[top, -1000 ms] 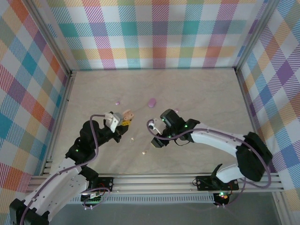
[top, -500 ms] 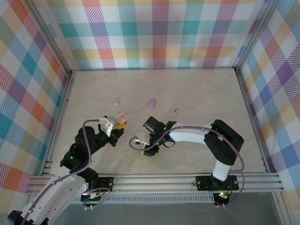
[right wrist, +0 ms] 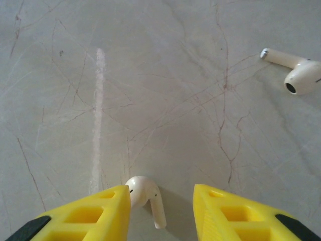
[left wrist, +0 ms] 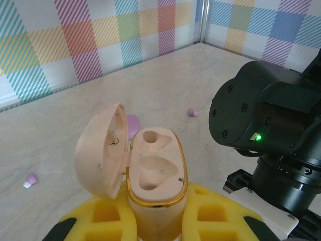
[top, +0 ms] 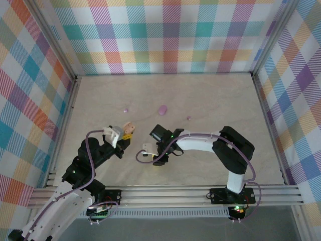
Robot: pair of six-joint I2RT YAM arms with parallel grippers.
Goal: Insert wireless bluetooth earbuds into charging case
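My left gripper is shut on an open cream charging case. Its lid is swung to the left and both sockets are empty. In the top view that case is held up left of centre by the left gripper. My right gripper is open and low over the table. A cream-white earbud lies between its fingers, against the left finger. A second cream-white earbud lies farther off at the upper right. Two light purple earbuds lie on the far half of the table.
A shut purple case sits at mid-table, beyond both grippers. The right arm's black wrist stands close to the right of the held case. Checked walls enclose the marble tabletop on three sides.
The right arm has swung left and toward the near edge, bringing its open fingers down around a cream earbud. The left gripper drew back slightly with the open case.
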